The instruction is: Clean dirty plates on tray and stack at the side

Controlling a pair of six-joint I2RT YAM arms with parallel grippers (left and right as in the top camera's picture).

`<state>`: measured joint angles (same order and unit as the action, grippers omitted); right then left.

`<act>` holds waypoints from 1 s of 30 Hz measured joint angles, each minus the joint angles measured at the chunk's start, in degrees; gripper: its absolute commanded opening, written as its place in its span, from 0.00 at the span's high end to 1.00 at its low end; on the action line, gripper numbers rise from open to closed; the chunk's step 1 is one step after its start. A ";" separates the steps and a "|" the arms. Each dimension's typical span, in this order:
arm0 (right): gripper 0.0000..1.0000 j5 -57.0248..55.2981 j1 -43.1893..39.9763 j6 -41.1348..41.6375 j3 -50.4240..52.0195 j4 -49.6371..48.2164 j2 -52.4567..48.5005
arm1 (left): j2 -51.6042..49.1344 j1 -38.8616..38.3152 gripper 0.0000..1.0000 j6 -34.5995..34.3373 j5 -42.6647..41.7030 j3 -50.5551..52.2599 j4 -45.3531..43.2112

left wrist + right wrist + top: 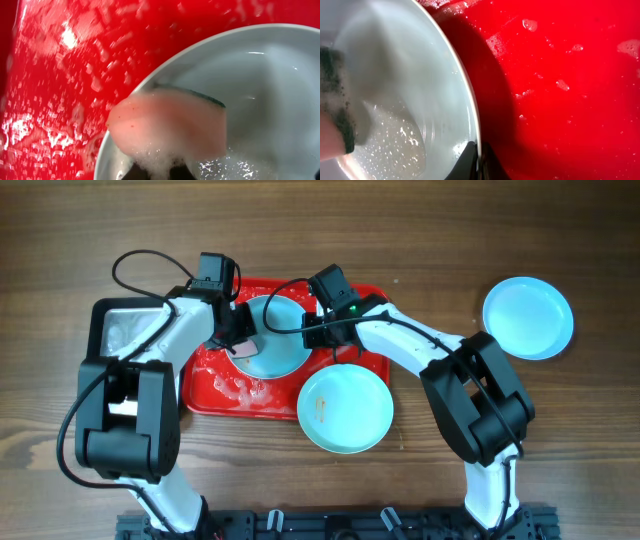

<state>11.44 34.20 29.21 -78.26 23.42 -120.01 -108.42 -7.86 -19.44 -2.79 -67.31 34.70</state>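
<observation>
Left claw point(160, 172) clamped on sponge point(170, 125), right claw point(479, 160) pinching plate point(395, 75) rim, on red tray point(225, 395); another plate point(345, 410) overlaps tray's near corner.

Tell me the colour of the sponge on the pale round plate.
Pale pink sponge with a dark green scouring edge; clearest in left wrist view.

**Tray Crowded, Open Wood Lying Outside the Arms**

Both arms are converging over the far half of the red tray point(215, 398). The left gripper point(240, 340), clamping a sponge point(170, 122), and the right gripper point(318, 332), pinching the rim, are flanking the soapy plate point(280, 345) and blocking it from above. A second plate point(345, 410) is overhanging the tray's near right corner, closing that side. A silver tray point(118, 330) is crowding the left edge. Bare table point(590, 450) is lying open at the near corners, outside both arms.
</observation>
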 measured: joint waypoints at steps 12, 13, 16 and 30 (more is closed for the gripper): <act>0.96 0.13 0.00 0.33 0.00 0.13 0.00 | -0.90 -1.53 0.96 5.66 -16.15 -0.87 3.98; 0.96 0.13 0.00 0.33 0.00 0.13 0.00 | -1.03 -1.53 0.96 5.70 -17.05 -0.83 3.10; 0.96 0.13 0.00 0.33 0.00 0.13 0.00 | -1.38 -1.53 0.96 5.68 -19.43 -0.68 -2.14; 0.96 0.20 0.00 0.11 0.00 0.26 0.00 | -1.36 -1.79 0.96 -8.87 -8.17 -1.99 6.25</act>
<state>11.64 34.20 29.32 -78.26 23.68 -120.01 -109.78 -9.65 -28.32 -10.96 -69.30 40.95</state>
